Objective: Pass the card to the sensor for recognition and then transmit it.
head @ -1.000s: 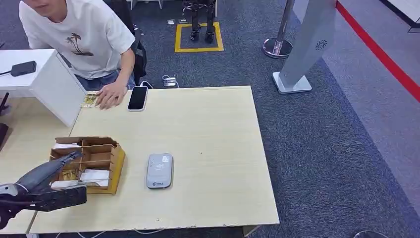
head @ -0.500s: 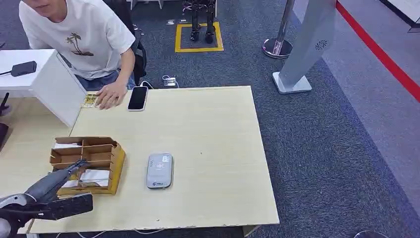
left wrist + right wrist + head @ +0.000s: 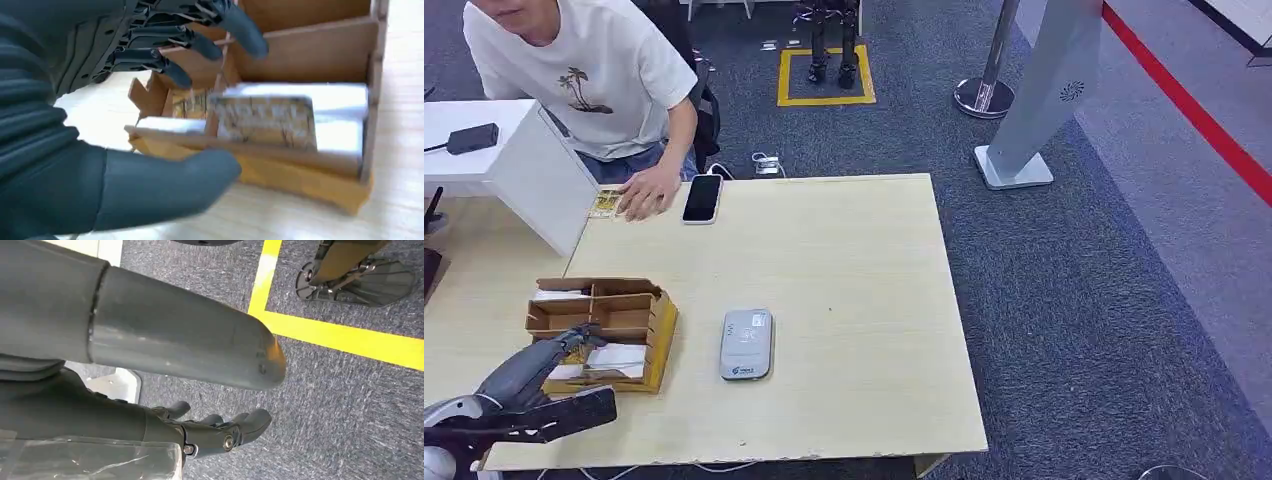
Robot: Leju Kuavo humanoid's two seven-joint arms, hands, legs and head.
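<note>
A brown cardboard divider box (image 3: 629,318) stands at the table's left, with white and patterned cards in its near compartments. In the left wrist view a patterned card (image 3: 267,122) stands upright in the box (image 3: 300,167). My left hand (image 3: 534,385) is closing at the box's near left corner; its fingers (image 3: 200,42) are spread above the compartments and its thumb (image 3: 165,185) is outside the front wall. The grey card sensor (image 3: 746,343) lies on the table to the right of the box. My right hand (image 3: 215,432) hangs over the carpet with nothing in it.
A person in a white shirt sits at the far left, one hand (image 3: 649,190) resting on the table beside a small card (image 3: 605,203) and a black phone (image 3: 702,197). A white box (image 3: 539,180) stands at the far left. A yellow floor marking (image 3: 345,337) lies below.
My left hand has dropped lower and shifted slightly right, its fingertips moving from the box's middle row to its near compartments. The cards, the sensor and the person have not moved.
</note>
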